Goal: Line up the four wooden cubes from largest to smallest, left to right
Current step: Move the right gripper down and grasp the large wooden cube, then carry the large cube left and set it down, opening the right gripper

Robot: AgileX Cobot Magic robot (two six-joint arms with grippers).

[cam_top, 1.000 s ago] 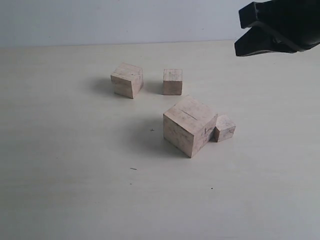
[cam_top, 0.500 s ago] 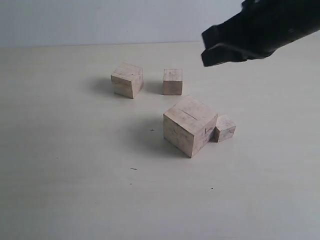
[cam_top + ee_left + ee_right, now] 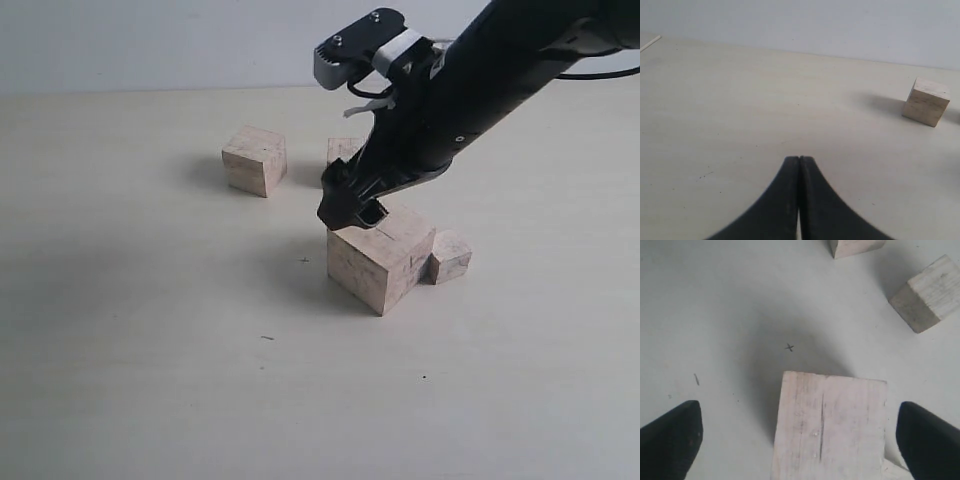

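Note:
The largest cube (image 3: 378, 258), with a thin crack on top, stands mid-table and fills the lower middle of the right wrist view (image 3: 830, 432). The smallest cube (image 3: 450, 255) touches its right side. Further back sit the second-largest cube (image 3: 255, 160) and the third cube (image 3: 343, 150), which is partly hidden by the arm; both also show in the right wrist view, the second-largest cube (image 3: 855, 246) and the third cube (image 3: 927, 292). My right gripper (image 3: 352, 212) hovers open just over the largest cube, and that gripper (image 3: 799, 415) has a finger on each side of it. My left gripper (image 3: 799, 159) is shut and empty, with one cube (image 3: 926, 101) far ahead of it.
The pale table (image 3: 150, 330) has a small x mark (image 3: 305, 260) left of the largest cube. A light wall (image 3: 150, 40) runs behind the table's back edge. The left arm is out of the exterior view.
My right arm has swept in from the upper right and come down, its gripper now just above the largest cube. None of the cubes has moved.

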